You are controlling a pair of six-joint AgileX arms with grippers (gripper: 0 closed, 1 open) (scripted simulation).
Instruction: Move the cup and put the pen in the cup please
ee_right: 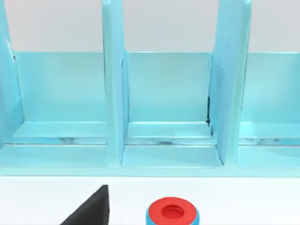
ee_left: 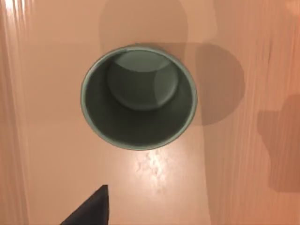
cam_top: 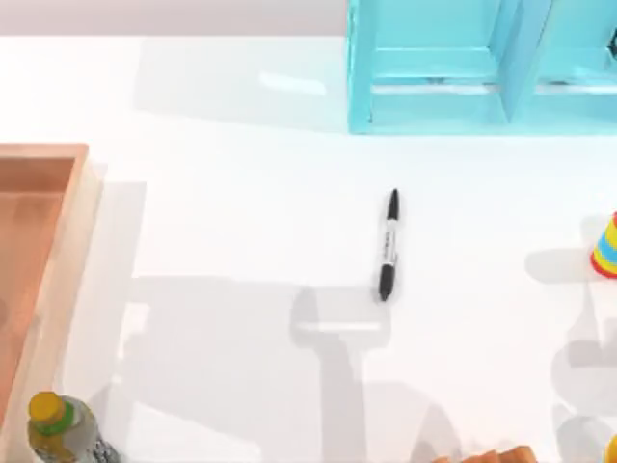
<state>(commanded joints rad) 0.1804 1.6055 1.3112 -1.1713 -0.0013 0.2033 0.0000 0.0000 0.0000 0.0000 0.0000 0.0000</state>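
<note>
Olive-grey, that's the cup [ee_left: 138,97], and your left wrist camera is staring almost straight down its dark inside, so the left gripper [ee_left: 89,208] hangs right above it. It stands upright on the wooden tray [cam_top: 39,251] at the table's left edge. You only get one dark fingertip poking into that view, so I can't tell if the gripper is open or closed. The pen [cam_top: 388,245] lies flat out in the middle of the white table [cam_top: 231,193], well apart from the tray, long axis running nearly away-and-toward you with a slight tilt. I'd say the cup is the left arm's job, coming down from where it's already lined up, and the pen sits a bit closer to the right arm's side. The right gripper [ee_right: 89,208] faces the blue shelf rack [ee_right: 164,108] with a red-topped toy [ee_right: 172,212] just below it; same deal, can't tell its state. A yellow-capped bottle [cam_top: 60,429] stands near the tray's front corner, so mind it when you carry the cup out.
</note>
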